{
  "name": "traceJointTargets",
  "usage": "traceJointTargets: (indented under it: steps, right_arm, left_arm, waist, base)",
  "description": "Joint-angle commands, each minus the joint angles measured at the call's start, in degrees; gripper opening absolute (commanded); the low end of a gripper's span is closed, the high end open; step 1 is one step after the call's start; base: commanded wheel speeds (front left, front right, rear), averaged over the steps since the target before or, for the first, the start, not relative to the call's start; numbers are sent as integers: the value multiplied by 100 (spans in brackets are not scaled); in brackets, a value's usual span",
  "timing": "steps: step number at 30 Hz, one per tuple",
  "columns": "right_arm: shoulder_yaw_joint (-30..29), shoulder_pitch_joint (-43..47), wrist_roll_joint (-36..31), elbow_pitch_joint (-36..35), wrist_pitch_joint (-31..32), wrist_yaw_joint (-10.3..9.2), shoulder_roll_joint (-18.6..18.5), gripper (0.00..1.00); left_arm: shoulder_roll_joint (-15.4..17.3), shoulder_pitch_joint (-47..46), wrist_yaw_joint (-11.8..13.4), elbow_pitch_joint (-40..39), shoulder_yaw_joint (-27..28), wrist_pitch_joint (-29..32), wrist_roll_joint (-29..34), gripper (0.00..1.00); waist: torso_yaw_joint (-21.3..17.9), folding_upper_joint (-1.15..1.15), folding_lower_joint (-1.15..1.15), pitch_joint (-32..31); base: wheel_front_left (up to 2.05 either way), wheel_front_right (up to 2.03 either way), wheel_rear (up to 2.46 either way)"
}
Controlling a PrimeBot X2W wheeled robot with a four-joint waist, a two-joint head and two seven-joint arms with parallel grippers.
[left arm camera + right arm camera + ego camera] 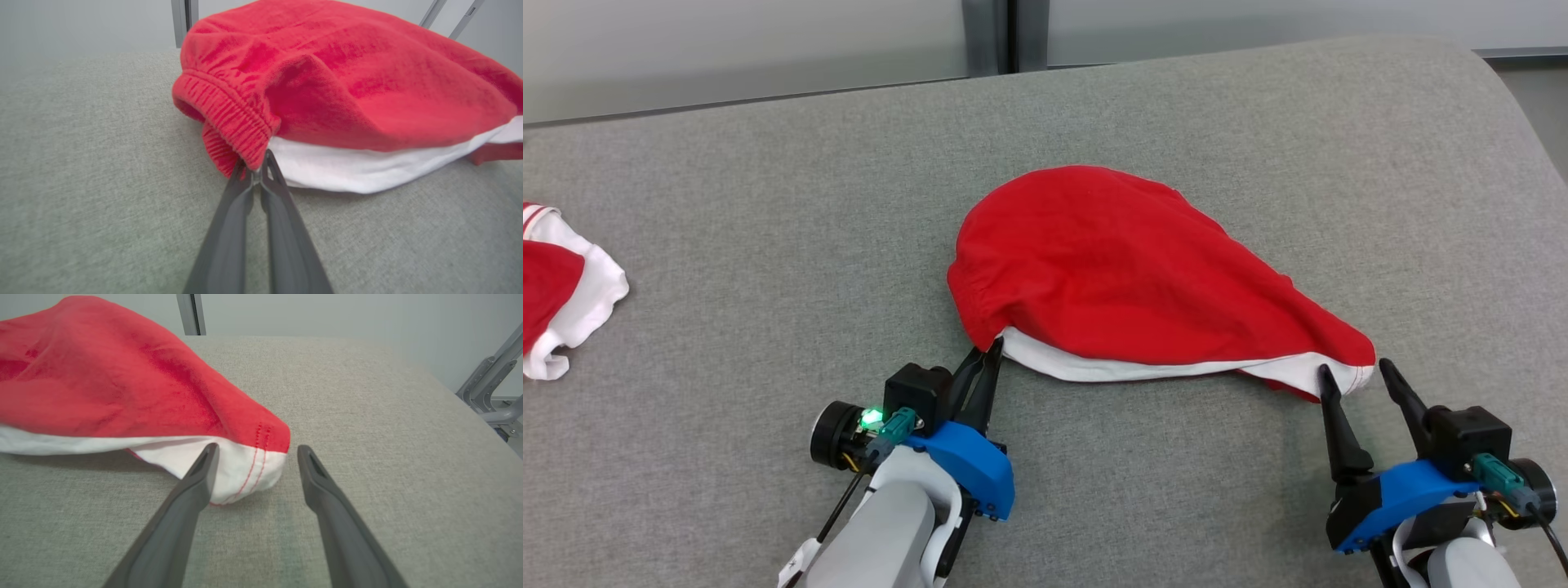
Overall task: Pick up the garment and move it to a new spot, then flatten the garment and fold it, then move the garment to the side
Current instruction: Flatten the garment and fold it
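Grey fabric surface (768, 245), pale wall (727, 49) beyond. Left gripper (987, 353) clamped on garment (1111, 261) waistband (229, 118). Right gripper (1355, 367) fingers apart, gripping nothing; white hem (245, 473) between its tips.

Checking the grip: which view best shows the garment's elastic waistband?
Left wrist view: the ribbed waistband is close up, pinched by the left claw. Head view shows it small; right wrist view shows the hem end.
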Motion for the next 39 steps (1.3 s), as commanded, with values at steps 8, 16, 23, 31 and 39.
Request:
traceJointTargets:
  steps: [8, 16, 23, 31, 39]
  right_arm:
    - [380, -66, 241, 253, 272, 1, -216, 100]
    - [536, -62, 381, 234, 379, 1, -258, 0]
    - [633, 27, 537, -30, 407, 1, -367, 0]
    - [612, 148, 648, -964, 578, 1, -586, 0]
    - [438, 307, 728, -2464, 901, 1, -583, 0]
  left_arm:
    - [6, 45, -34, -113, 114, -29, 139, 0]
    - [3, 141, -36, -268, 216, -29, 222, 0]
    - [1, 370, -106, -609, 336, -29, 253, 0]
    - [153, 599, -244, -1385, 494, -28, 201, 0]
    - [523, 566, -353, -2753, 586, 276, -11, 0]
  waist:
    - [97, -1, 0, 14]
    - [136, -1, 0, -109]
    - [189, -1, 0, -522]
    - [345, -1, 0, -1267]
    - [509, -1, 0, -1736]
  base:
    - [0, 0, 0]
    - [0, 0, 0]
    - [0, 0, 0]
    - [0, 0, 0]
    - [0, 0, 0]
